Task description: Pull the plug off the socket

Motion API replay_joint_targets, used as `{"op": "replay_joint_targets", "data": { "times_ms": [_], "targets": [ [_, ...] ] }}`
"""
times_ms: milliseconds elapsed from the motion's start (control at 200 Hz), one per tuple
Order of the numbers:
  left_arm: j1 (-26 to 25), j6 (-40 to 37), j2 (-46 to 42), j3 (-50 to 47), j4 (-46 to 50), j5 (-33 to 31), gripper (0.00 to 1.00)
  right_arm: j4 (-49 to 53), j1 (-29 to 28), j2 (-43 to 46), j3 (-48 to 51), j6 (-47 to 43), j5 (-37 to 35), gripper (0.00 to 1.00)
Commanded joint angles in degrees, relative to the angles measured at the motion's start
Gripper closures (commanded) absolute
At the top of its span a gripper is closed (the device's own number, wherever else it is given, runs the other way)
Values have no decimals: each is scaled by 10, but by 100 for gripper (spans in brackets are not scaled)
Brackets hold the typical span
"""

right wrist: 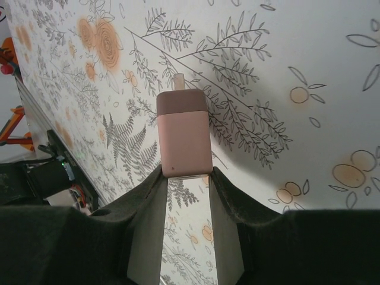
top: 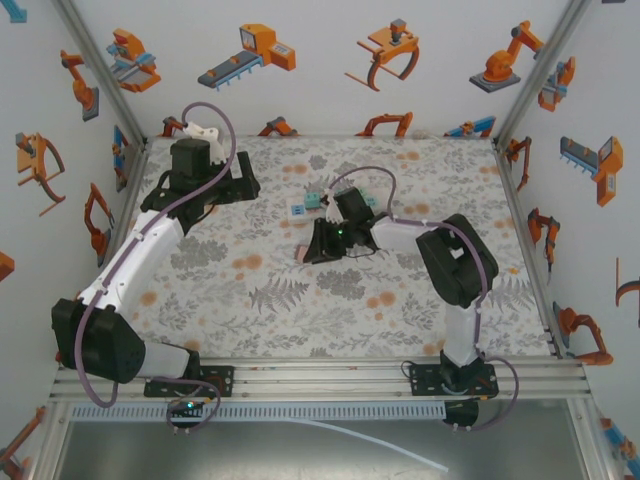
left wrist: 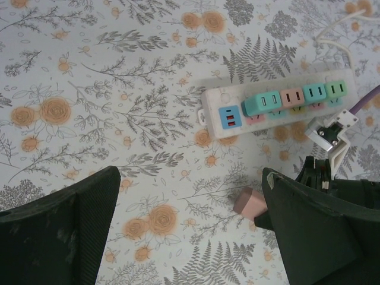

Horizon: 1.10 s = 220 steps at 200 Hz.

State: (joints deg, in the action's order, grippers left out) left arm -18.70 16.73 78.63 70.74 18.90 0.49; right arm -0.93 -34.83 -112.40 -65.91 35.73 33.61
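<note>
As we looked down from the overhead camera, the left arm point(top: 140, 250) ran from its base in the lower left of the frame toward the upper left of the desk point(top: 250, 300), with its wrist bent over the flowered surface. The right arm point(top: 455, 265) stood up from its base in the lower right, folded at the elbow, and stretched leftward to the centre of the frame, wrist tipped low over the desk.

The left end effector point(left wrist: 189, 178) had its two dark fingers point(left wrist: 65, 231) spread wide apart at the bottom corners of the left wrist view. They held nothing and touched nothing, and bare desk lay between them. The right end effector point(right wrist: 186, 172) was clamped on the plug point(right wrist: 184, 133), a pink cube pinched at its lower end. Its metal prong point(right wrist: 178, 81) pointed toward the top of the right wrist view.

The plug was off the socket point(left wrist: 211, 110). In the left wrist view it sat near the bottom right, below and apart from the white strip in the upper right of that frame. We could not tell whether it touched the desk.

We counted two arms, two end effectors, one socket, one free plug, and four seated plugs point(left wrist: 263, 102) in a single row on the strip: two teal, one pink and one green.
</note>
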Motion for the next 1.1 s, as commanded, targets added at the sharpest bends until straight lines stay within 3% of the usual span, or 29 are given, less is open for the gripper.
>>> {"op": "replay_joint_targets", "data": {
  "times_ms": [0, 195, 411, 501, 571, 606, 706, 836, 1096],
  "targets": [
    [2, 2, 3, -4, 1, 12, 3, -2, 9, 1, 20, -13, -17, 69],
    [1, 7, 25, -2, -2, 18, 3, -16, 22, 52, 41, -14, -37, 52],
    [1, 6, 56, 1, -13, 27, 3, -24, 48, 155, 72, -24, -89, 45],
    [-3, 8, 81, 9, -14, 13, 3, 14, 49, 208, 62, -46, -188, 46],
    [-10, 8, 106, 20, -12, -7, 2, 87, 49, 233, 32, -14, -342, 61],
    [-15, 10, 120, 26, -12, -16, 1, 134, 49, 233, 3, 17, -414, 62],
    [-28, 14, 159, 46, -15, -34, 1, 250, 49, 212, -93, 75, -518, 60],
    [-37, 20, 207, 62, -44, -25, 3, 352, 52, 157, -198, 165, -581, 57],
    [-54, 31, 282, 90, -101, 16, 4, 610, 81, -39, -491, 381, -527, 54]
  ]
}}
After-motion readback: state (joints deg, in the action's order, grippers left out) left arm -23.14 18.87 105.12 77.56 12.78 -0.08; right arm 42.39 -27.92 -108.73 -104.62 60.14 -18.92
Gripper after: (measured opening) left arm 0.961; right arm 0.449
